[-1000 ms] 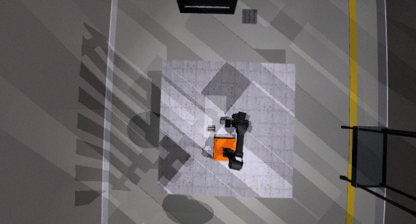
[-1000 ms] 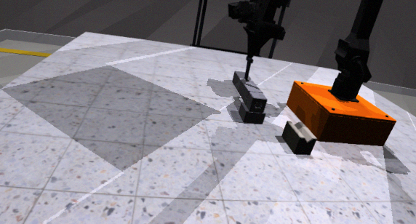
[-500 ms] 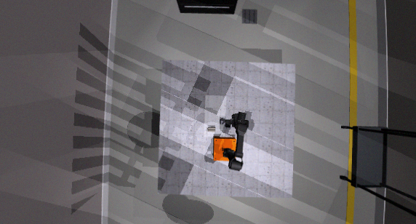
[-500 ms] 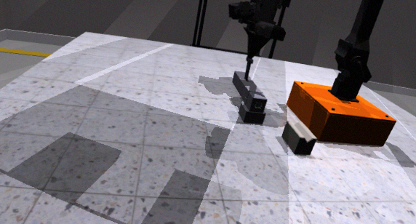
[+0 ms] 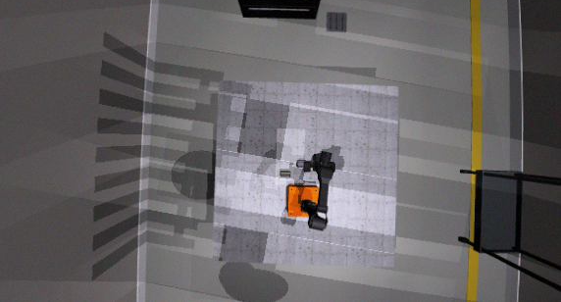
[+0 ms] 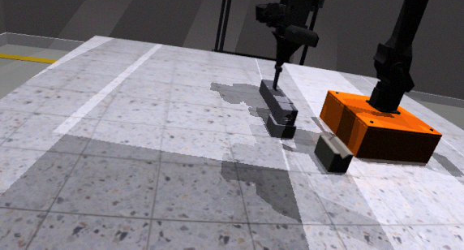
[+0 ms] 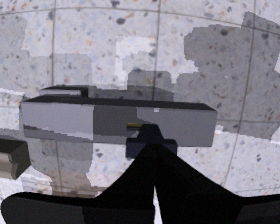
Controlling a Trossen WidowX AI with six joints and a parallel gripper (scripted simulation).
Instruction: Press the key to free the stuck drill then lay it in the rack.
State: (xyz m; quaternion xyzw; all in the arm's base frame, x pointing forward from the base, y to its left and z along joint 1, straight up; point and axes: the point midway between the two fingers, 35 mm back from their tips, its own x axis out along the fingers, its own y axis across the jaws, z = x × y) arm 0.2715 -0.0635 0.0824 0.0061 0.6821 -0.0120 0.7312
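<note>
A long grey block (image 6: pixel 280 100) (image 7: pixel 176 125) lies level on a lower dark support (image 6: pixel 281 131). A small gold strip (image 7: pixel 134 125), perhaps part of the key, shows on its top right beside the fingertips. A dark round shape (image 6: pixel 289 118) shows in the block's near end; I cannot tell if it is the drill. My gripper (image 6: pixel 275 88) (image 7: pixel 153 151) is shut and empty, pointing down with its tips at the block's top; the fingers hide most of the key. The small grooved rack (image 5: pixel 284 174) (image 6: pixel 332 151) (image 7: pixel 8 160) stands apart from the block, its groove empty.
The orange base box (image 5: pixel 294 209) (image 6: pixel 393 144) carries the arm and stands close behind the rack. Dark shadows lie across the speckled tabletop (image 5: pixel 363 133) (image 6: pixel 122 179). A dark wheeled frame or cart (image 5: pixel 499 212) stands beyond the table.
</note>
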